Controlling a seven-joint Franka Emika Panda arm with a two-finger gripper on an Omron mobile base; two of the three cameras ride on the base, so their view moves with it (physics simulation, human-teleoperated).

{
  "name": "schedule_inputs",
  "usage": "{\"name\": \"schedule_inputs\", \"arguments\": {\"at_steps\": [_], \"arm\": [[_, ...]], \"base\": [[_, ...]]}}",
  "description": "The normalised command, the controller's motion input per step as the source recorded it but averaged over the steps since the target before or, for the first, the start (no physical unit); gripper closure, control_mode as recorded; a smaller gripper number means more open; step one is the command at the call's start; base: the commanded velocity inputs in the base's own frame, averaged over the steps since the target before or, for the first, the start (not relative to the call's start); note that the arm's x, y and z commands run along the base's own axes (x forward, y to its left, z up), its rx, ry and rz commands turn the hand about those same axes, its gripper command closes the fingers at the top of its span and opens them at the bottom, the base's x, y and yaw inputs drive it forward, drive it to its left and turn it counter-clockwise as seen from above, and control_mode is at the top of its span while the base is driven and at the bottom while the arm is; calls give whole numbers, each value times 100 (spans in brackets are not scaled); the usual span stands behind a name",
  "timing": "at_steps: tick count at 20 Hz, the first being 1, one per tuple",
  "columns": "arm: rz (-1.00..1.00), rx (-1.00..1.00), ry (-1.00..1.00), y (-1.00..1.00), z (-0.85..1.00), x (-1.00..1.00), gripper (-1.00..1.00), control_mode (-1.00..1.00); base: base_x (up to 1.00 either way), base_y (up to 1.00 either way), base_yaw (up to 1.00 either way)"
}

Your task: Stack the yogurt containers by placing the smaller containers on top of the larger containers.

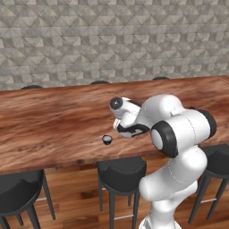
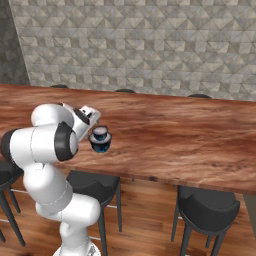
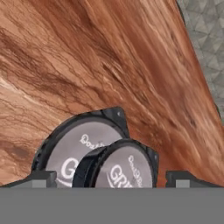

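Here, medium cup (image 3: 124,166) sits on the lid of the big cup (image 3: 76,146), dark-blue walls, pale grey lids with lettering on both. In my hand view the pair lies right at the bottom, the medium one between my two fingertips (image 3: 41,178), one tip to each side and clear of its rim. From the right base view the stack (image 2: 100,139) stands on the wooden counter (image 2: 175,140) near its front edge, just beside my wrist.

My pincer (image 3: 111,181) is spread wide and has hold of nothing; the tips flank the medium cup without touching it.

Tiny cup (image 1: 107,139) stands alone on the counter, seen in the left base view, left of my arm and a little nearer the front edge, apart from the stack.

Beyond: dark stools (image 1: 121,172) tucked under the counter's front, wood floor below, grey patterned wall (image 1: 112,40) behind the counter.
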Motion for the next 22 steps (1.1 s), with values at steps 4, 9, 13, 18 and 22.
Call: {"name": "schedule_inputs", "arguments": {"at_steps": [4,9,13,18,22], "arm": [[0,3,6,7,37,-4,-100,-100],[-1,14,3,9,10,-24,-100,-100],[-4,14,6,17,7,-24,-100,-100],[-5,12,7,29,0,-23,-100,-100],[-6,14,8,34,0,-29,-100,-100]], "base": [[0,0,0],[0,0,0],[0,0,0],[0,0,0],[0,0,0]]}}
